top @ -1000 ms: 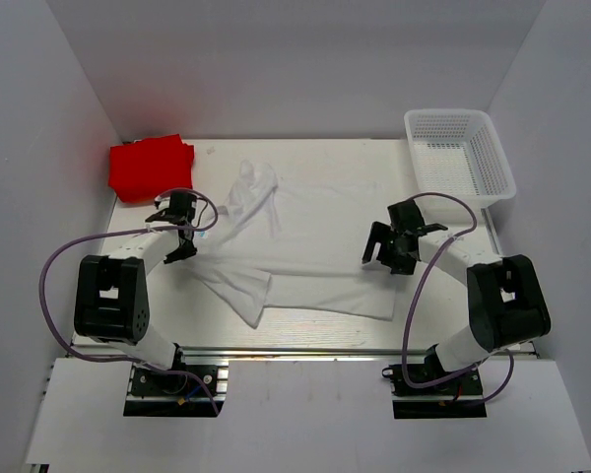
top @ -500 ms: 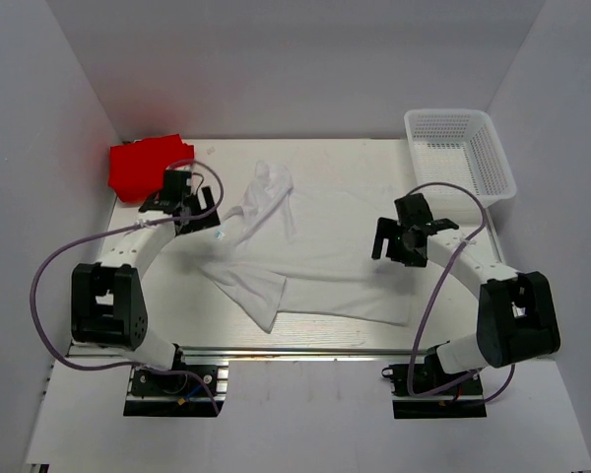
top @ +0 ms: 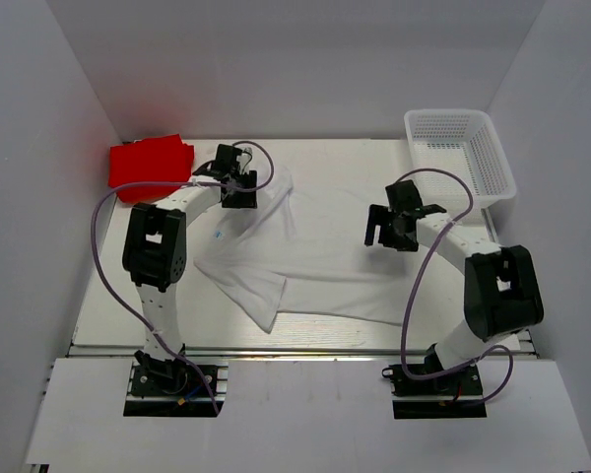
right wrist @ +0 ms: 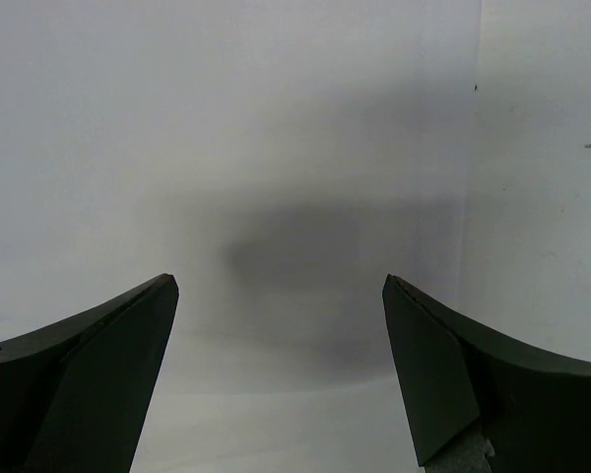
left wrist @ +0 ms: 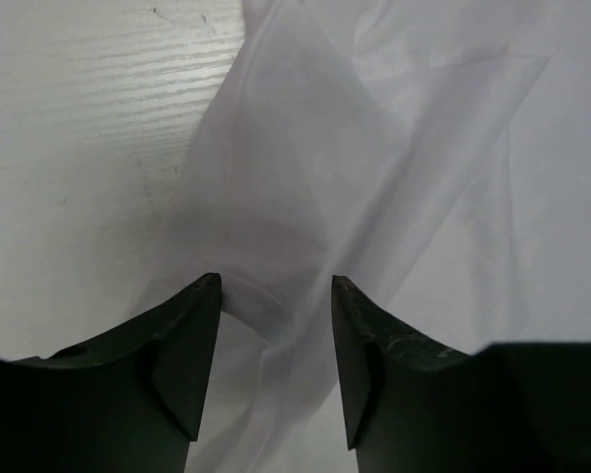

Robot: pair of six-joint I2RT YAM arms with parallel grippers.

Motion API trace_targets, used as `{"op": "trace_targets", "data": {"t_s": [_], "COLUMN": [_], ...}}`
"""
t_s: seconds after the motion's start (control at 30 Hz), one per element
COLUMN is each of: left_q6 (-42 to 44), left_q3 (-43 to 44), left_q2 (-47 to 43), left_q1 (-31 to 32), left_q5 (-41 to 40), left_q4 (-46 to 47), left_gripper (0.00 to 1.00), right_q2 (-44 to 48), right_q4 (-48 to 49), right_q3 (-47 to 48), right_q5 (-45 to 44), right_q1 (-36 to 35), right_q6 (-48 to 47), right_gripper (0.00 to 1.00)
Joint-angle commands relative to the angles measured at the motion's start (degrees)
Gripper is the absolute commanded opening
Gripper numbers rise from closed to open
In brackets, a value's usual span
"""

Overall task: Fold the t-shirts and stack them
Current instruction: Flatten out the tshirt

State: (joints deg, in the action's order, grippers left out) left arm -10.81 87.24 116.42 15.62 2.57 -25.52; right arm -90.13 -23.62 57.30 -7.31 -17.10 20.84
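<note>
The white t-shirt [top: 325, 251] lies spread and wrinkled across the middle of the table, with a sleeve bunched at its far left. The red t-shirt [top: 150, 168] lies folded at the back left corner. My left gripper [top: 238, 184] is open at the bunched sleeve. In the left wrist view, thin white cloth [left wrist: 305, 197] lies between and ahead of the left gripper's [left wrist: 273, 291] spread jaws. My right gripper [top: 387, 227] is open and empty just above the shirt's right part. The right wrist view shows it [right wrist: 281, 286] over flat white cloth [right wrist: 276, 148].
A white plastic mesh basket [top: 460, 153] stands at the back right corner. Bare table [left wrist: 79, 128] shows to the left of the bunched sleeve. The shirt's right edge [right wrist: 468, 197] runs just right of my right gripper, with table beyond it.
My left gripper has moved away from me and to the right, from the shirt's left edge to the bunched sleeve. My right gripper has moved slightly farther back. The sleeve bunch shifted right.
</note>
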Motion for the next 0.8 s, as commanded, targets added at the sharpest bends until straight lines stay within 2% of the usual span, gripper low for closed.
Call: {"op": "trace_targets", "data": {"t_s": [0.0, 0.07, 0.23, 0.3, 0.37, 0.4, 0.5, 0.63, 0.7, 0.77], "left_q6": [1.32, 1.32, 1.32, 1.32, 1.84, 1.84, 1.84, 0.62, 0.61, 0.61], "left_q3": [0.74, 0.12, 2.22, 2.75, 3.29, 3.29, 1.19, -1.1, -1.11, -0.07], "left_q2": [-2.6, -2.6, 0.91, 1.7, 1.7, 1.7, 0.75, -2.69, -3.22, -3.22], "left_q1": [0.11, 0.12, 0.64, 0.64, 1.17, 1.17, 1.17, 0.64, -0.67, -1.2], "left_q5": [0.95, 0.95, -0.9, -2.13, -3.7, -3.71, -4.41, -9.14, -9.16, -12.48], "left_q4": [-0.59, -0.59, -2.86, -3.48, -4.1, -4.1, -2.35, 1.86, 3.1, 4.07], "left_gripper": [0.58, 0.57, 0.4, 0.26, 0.17, 0.0, 0.0, 0.0, 0.0, 0.0], "right_q2": [-2.59, -4.61, -6.99, -8.04, -8.92, -9.1, -9.28, -9.28, -9.45, -9.45], "right_q4": [-0.2, -0.55, -0.81, -0.9, -0.91, -0.91, -0.99, -1.25, -1.26, -1.26], "right_q3": [2.99, 3.69, 4.4, 4.49, 4.58, 4.66, 4.49, 4.05, 3.44, 3.0], "right_q5": [-1.13, -0.86, -1.04, -0.86, -0.6, -0.51, -0.86, -1.21, -1.3, -1.56], "right_q1": [0.05, 0.14, 0.32, 0.4, 0.49, 0.49, 0.49, 0.67, 0.76, 1.1], "right_q6": [1.04, 1.22, 1.48, 1.66, 1.66, 1.75, 1.92, 1.92, 1.84, 1.75], "right_gripper": [0.9, 0.9, 0.9, 0.9, 0.9, 0.9, 0.9, 0.9, 0.9, 0.9]}}
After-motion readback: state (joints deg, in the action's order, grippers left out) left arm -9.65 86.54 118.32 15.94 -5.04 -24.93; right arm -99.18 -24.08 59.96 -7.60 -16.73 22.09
